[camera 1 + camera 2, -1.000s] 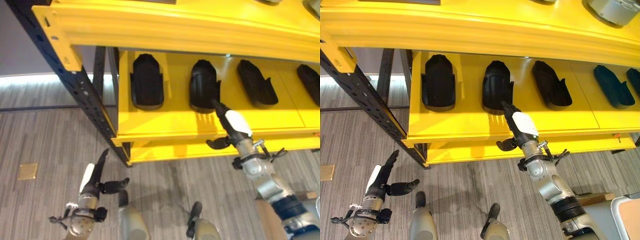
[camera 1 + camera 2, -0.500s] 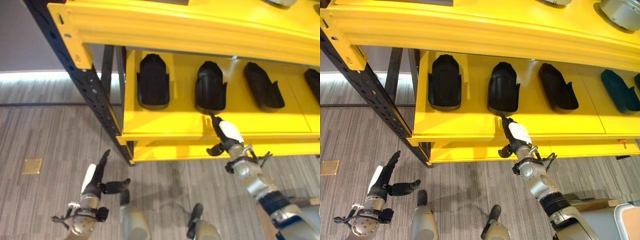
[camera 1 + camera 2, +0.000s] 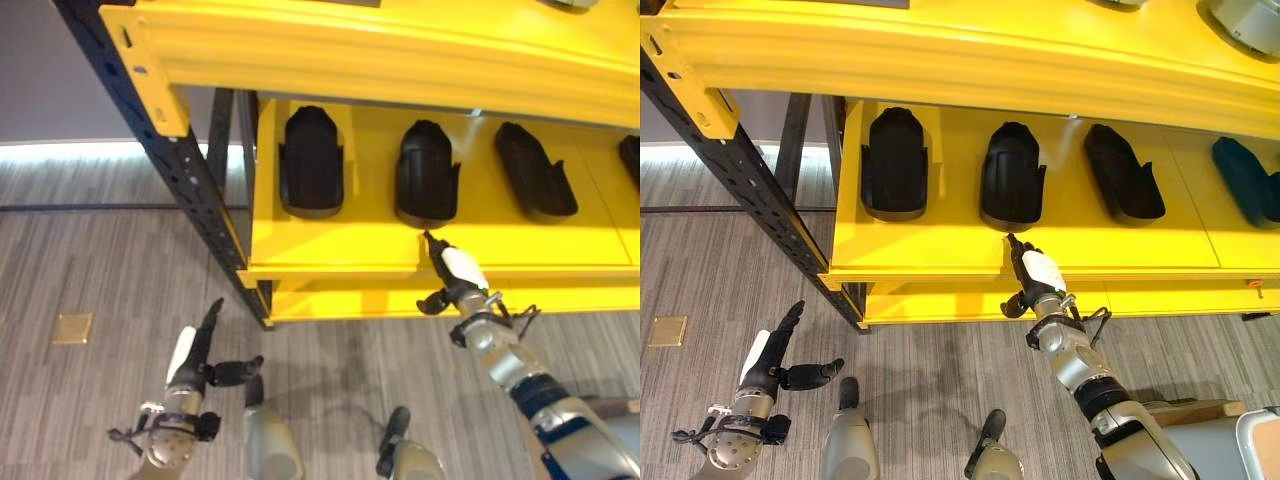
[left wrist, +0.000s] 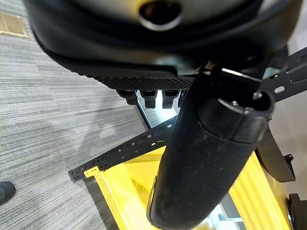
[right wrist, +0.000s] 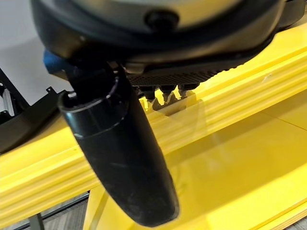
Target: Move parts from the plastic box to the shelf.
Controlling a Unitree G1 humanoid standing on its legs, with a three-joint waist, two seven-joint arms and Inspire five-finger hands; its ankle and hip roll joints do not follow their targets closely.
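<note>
Three black moulded parts lie in a row on the yellow shelf (image 3: 330, 245): a left part (image 3: 312, 162), a middle part (image 3: 428, 175) and a right part (image 3: 535, 185). My right hand (image 3: 460, 272) is open and empty. It hovers at the shelf's front edge, with its straight fingers pointing at the middle part and just short of it. In the right wrist view its thumb (image 5: 120, 158) stands before the yellow shelf board (image 5: 230, 158). My left hand (image 3: 190, 355) hangs low over the floor at the left, open and empty.
A black perforated upright (image 3: 170, 160) carries the shelf's left corner, and a yellow beam (image 3: 380, 50) runs above the parts. A teal part (image 3: 1245, 180) lies further right on the shelf. A pale box corner (image 3: 1262, 440) shows at the lower right. A brass floor plate (image 3: 72, 328) sits at the left.
My right hand has sunk from above the shelf's front edge to just before the middle part. The camera has shifted a little. The left hand has stayed put.
</note>
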